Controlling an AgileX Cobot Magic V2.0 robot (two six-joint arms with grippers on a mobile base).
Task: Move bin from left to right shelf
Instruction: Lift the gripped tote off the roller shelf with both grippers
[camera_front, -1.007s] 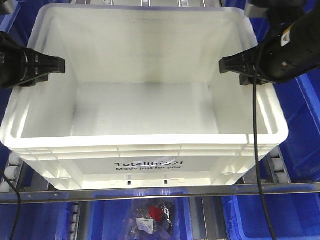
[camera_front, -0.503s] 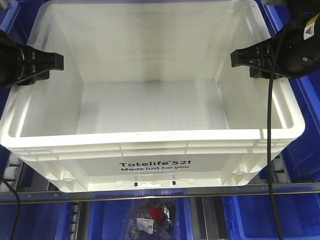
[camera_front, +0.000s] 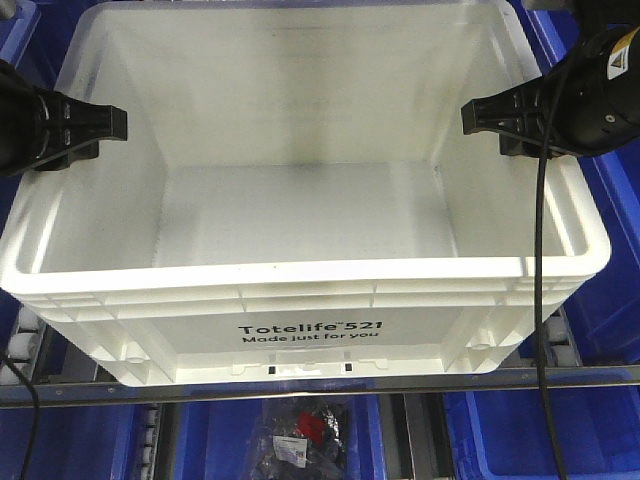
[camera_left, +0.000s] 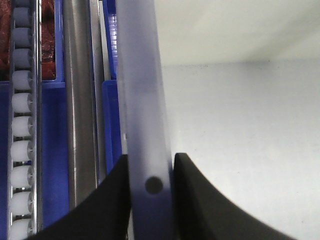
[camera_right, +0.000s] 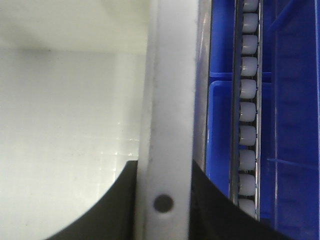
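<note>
The left gripper (camera_front: 100, 125) is pinching a side wall of the bin (camera_front: 300, 275) between its jaws (one inside, one outside). The right gripper (camera_front: 485, 115) is clamping the opposite wall likewise, both arms reaching inward.

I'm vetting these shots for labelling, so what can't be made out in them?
- Bag below the bin, front view: contents dark, label too small to read.
- Arms behind the left gripper and right gripper: cut off by the front view's edges.
- The right shelf: outside every view.
</note>
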